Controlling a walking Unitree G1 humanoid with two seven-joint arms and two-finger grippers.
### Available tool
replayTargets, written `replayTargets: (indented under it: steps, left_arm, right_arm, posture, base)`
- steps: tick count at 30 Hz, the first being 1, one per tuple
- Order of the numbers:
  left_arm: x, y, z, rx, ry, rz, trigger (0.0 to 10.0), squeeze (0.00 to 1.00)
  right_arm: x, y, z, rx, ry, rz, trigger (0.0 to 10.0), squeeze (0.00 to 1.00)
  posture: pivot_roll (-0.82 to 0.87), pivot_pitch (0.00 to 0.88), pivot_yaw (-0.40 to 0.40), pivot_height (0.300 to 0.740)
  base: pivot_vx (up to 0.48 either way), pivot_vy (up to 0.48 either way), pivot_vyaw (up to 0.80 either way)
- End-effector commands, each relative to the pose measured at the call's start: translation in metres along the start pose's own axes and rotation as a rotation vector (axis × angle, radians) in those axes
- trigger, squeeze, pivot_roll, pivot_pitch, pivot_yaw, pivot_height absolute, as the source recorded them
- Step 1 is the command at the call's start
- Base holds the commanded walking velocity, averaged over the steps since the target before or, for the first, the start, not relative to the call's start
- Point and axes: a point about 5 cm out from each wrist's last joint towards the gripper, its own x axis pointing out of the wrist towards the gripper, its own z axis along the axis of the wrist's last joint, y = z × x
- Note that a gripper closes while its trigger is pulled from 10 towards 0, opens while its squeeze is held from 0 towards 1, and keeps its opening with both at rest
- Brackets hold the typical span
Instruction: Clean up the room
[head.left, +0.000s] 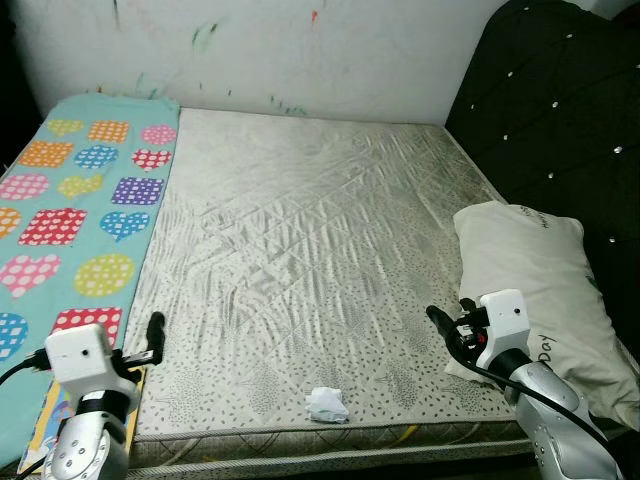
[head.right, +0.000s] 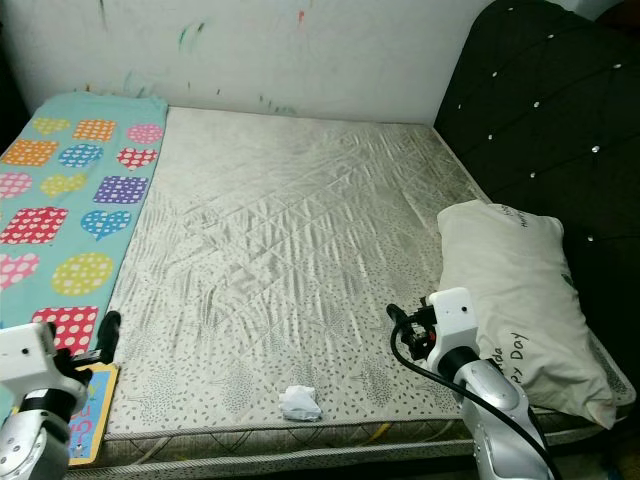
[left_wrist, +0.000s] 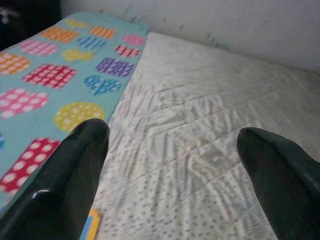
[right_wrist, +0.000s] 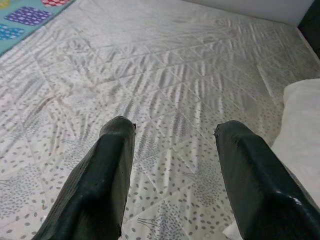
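Note:
A crumpled white tissue (head.left: 327, 404) lies on the grey quilted mattress (head.left: 310, 260) near its front edge, between my two arms. My left gripper (left_wrist: 172, 135) hovers open over the mattress's front left corner, beside the teal blanket (head.left: 80, 210) with coloured hearts and dots. My right gripper (right_wrist: 175, 131) is open above the front right of the mattress, next to a white pillow (head.left: 545, 300). Both hold nothing. A colourful flat book (head.right: 88, 420) lies at the front left edge under my left arm.
The black tufted headboard (head.left: 560, 110) rises along the right side. A white wall (head.left: 300, 50) with paint marks runs along the far side of the bed. The mattress middle is bare wrinkled fabric.

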Motion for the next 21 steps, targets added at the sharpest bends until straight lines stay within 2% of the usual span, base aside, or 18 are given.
replayTargets:
  steps: [1, 7, 21]
  left_arm:
    - [0.000, -0.003, 0.004, 0.003, -0.013, -0.016, 10.0, 0.00]
    - [0.000, -0.003, 0.004, -0.010, -0.004, -0.007, 10.0, 0.00]
    - [0.002, -0.004, 0.005, -0.023, -0.004, -0.011, 10.0, 0.00]
  right_arm:
    - [-0.001, -0.001, 0.008, -0.003, -0.023, 0.005, 10.0, 0.00]
    - [0.002, 0.005, 0.013, 0.026, -0.042, 0.028, 10.0, 0.00]
    - [0.003, 0.009, 0.013, 0.029, -0.030, 0.055, 10.0, 0.00]
  posture:
    - [-0.03, 0.000, -0.092, 0.740]
    - [-0.03, 0.000, -0.093, 0.740]
    - [-0.02, 0.000, -0.098, 0.740]
  base:
    - [0.000, 0.000, 0.00]
    - [0.000, 0.000, 0.00]
    - [0.000, 0.000, 0.00]
